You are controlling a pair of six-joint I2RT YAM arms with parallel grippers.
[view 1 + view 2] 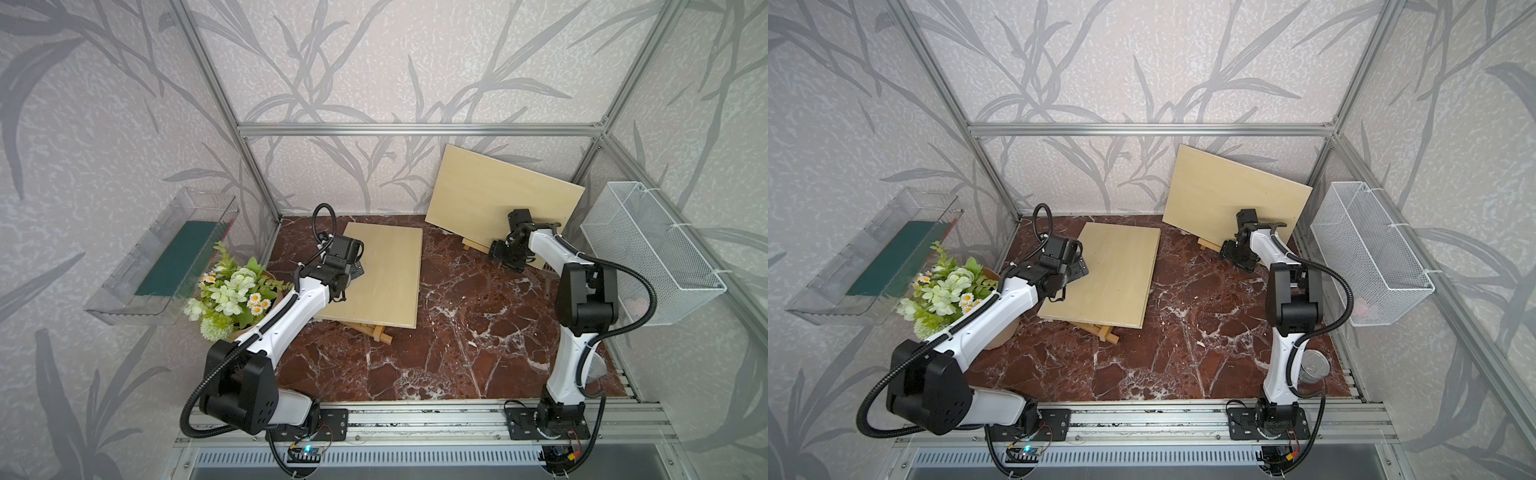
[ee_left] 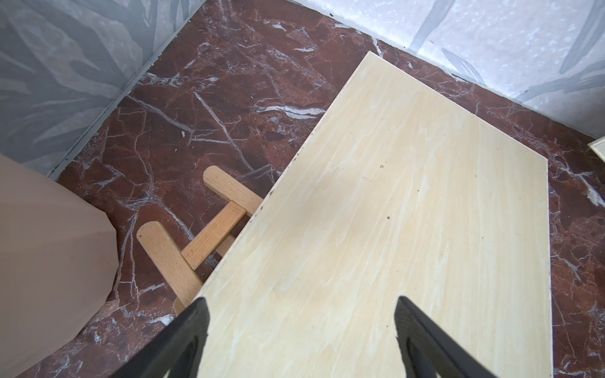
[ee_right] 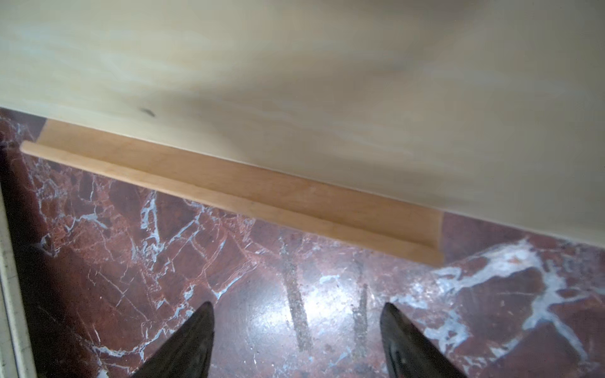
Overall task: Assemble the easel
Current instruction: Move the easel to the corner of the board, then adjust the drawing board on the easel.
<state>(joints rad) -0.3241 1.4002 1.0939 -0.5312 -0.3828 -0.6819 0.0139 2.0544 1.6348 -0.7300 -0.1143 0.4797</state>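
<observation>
A pale wooden board lies flat over a folded wooden easel, whose legs stick out from under it on the marble table. My left gripper hovers open above this board's left edge, holding nothing. A second board stands tilted at the back right, resting on the ledge of another easel. My right gripper is open just in front of that ledge, over bare marble.
A brown pot of flowers stands close beside my left arm. A clear tray hangs on the left wall and a white wire basket on the right. A metal can sits behind the right arm's base.
</observation>
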